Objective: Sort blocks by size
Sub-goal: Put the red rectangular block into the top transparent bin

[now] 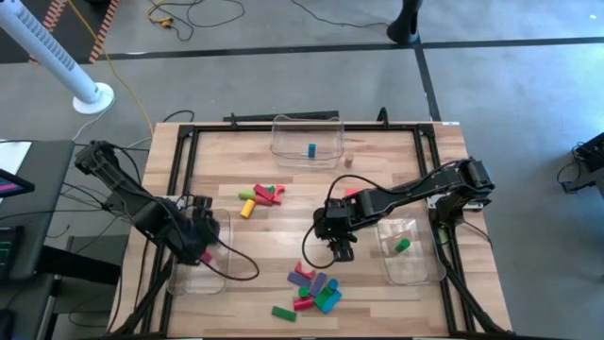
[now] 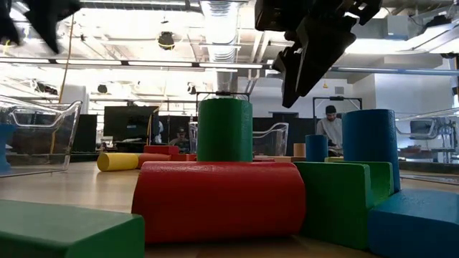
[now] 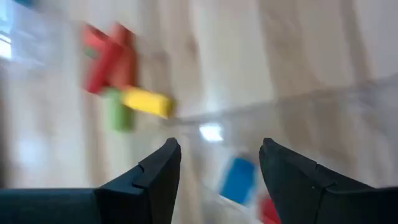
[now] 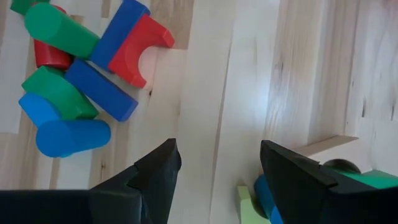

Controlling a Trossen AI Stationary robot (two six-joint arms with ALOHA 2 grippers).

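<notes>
The left arm reached in from the table's left edge, bent at the elbow, with the left gripper [image 1: 200,238] raised above the near-left of the table, fingers parted and empty. The right arm extended across from the right edge toward the centre; the right gripper [image 1: 338,247] pointed downward, fingers spread, nothing between them.

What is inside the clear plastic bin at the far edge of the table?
The clear plastic bin at the far edge holds one small blue block standing upright. Nothing else shows inside; its walls are transparent and nothing covers it.
</notes>
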